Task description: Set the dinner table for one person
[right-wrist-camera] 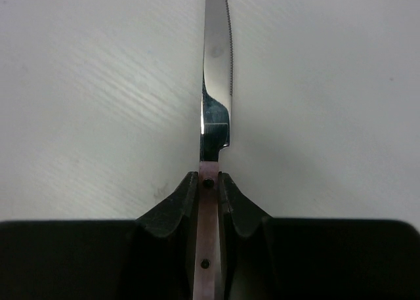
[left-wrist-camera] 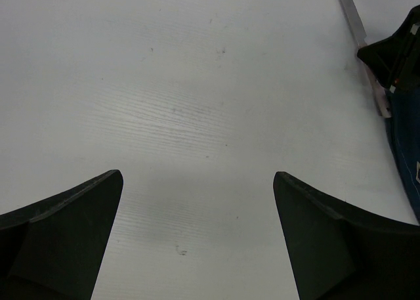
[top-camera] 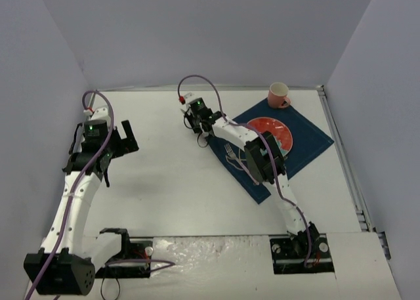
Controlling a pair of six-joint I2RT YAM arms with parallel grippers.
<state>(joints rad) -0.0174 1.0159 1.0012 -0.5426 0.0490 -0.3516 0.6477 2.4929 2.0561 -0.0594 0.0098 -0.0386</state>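
The dinner table [top-camera: 164, 182] is a white top with a thin metal rim. My right gripper [top-camera: 200, 126] reaches over its far middle, left of the navy cloth [top-camera: 308, 139]. In the right wrist view it [right-wrist-camera: 209, 176] is shut on the pink handle of a knife [right-wrist-camera: 216, 64], whose steel blade points away, low over the bare white top. My left gripper [top-camera: 126, 137] is open and empty over the left side. In the left wrist view its fingers [left-wrist-camera: 197, 175] stand wide apart above the white surface, with the knife blade [left-wrist-camera: 354, 21] at the upper right.
A red plate [top-camera: 279, 130] lies on the cloth, partly under my right arm. A fork [top-camera: 231, 154] lies on the cloth's left part. A pink mug [top-camera: 279, 94] stands at the cloth's far corner. Grey walls enclose the table on three sides.
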